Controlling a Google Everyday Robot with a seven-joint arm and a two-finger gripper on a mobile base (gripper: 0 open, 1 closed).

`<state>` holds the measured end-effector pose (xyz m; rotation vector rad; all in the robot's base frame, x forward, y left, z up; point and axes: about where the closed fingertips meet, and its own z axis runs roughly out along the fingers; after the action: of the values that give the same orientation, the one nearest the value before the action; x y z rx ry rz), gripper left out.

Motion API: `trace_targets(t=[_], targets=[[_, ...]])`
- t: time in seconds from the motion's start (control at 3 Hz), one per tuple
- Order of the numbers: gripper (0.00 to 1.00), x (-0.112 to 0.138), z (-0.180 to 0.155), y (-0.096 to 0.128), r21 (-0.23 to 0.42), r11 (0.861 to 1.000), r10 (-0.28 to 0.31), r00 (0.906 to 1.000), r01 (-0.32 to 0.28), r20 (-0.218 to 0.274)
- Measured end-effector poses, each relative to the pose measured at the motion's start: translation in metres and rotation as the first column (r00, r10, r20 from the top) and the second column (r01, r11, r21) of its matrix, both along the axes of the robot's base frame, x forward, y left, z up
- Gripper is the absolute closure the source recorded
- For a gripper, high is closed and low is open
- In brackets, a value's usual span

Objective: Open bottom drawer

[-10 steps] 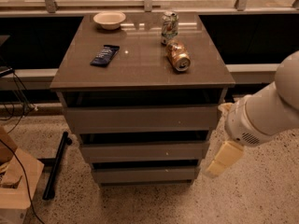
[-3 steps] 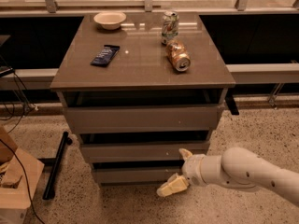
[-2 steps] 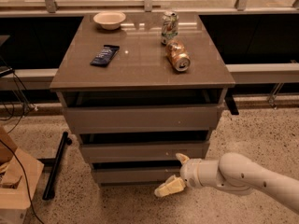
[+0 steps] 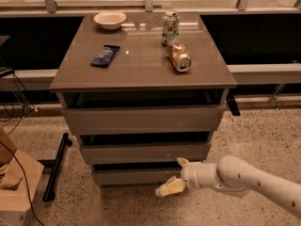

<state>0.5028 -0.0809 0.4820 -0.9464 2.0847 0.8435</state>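
The bottom drawer is the lowest and narrowest grey-brown flat front of the three-drawer cabinet, with a dark gap above it. My gripper is low, in front of the right end of that drawer front, reaching in from the right on a white arm. Its cream fingers are spread open: the upper fingertip is near the drawer's top edge, and the lower one hangs in front of its lower edge. It holds nothing.
The middle drawer and top drawer sit above. On the cabinet top are a white bowl, an upright can, a lying can and a dark snack bar. A cardboard box and black rod are on the floor at left.
My arm has come down from beside the top drawers to the bottom drawer's level, and the gripper has moved left and closer to the drawer front.
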Motion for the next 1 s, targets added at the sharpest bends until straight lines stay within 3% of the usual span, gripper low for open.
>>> trace_targets(t=[0.33,0.67,1.0], targets=[[0.00,0.001,-0.013,0.006,-0.092,0.996,-0.007,0.9998,0.005,-0.019],[0.00,0.004,-0.037,0.007,-0.131,0.991,-0.032,0.9989,0.027,-0.034],[0.00,0.010,-0.065,0.010,-0.090,0.994,-0.058,0.9974,0.054,-0.043]])
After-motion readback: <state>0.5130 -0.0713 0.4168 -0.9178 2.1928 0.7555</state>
